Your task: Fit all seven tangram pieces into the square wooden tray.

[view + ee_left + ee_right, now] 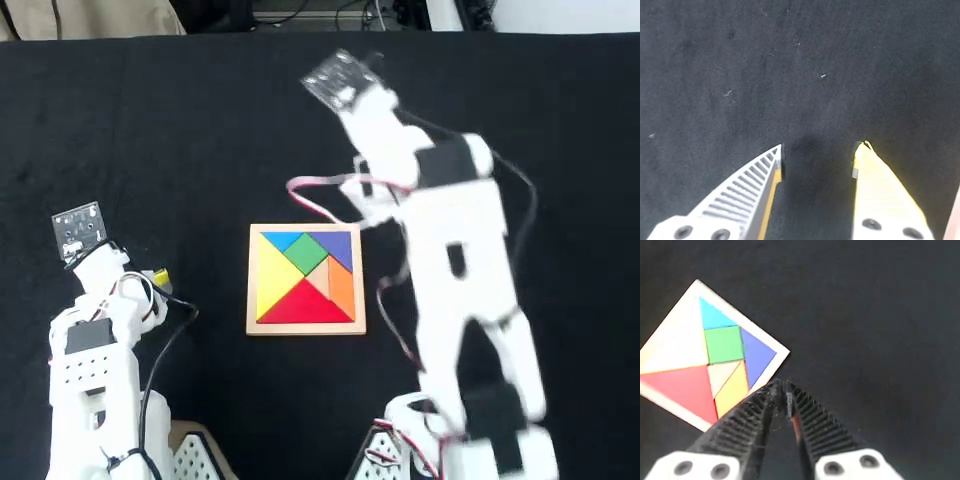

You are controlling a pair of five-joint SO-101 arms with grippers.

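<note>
Overhead view: tray (251,280) sits mid-table on black cloth (180,130), all seven pieces (303,305) seemingly bedded flush inside it; left arm (95,340) stands well apart on one side, right arm (455,250) stretches past the tray's other side; left wrist view: left claw (817,155) gapes wide over the cloth, holding nothing; right wrist view: right claw (782,390) is pinched closed and empty, its tips near a corner of the tray; the job looks finished, so I judge the risk lies in pulling away; a low swing of that closed claw, or its trailing cable (310,195), could clip the rim, shove the tray and jolt a piece loose
</note>
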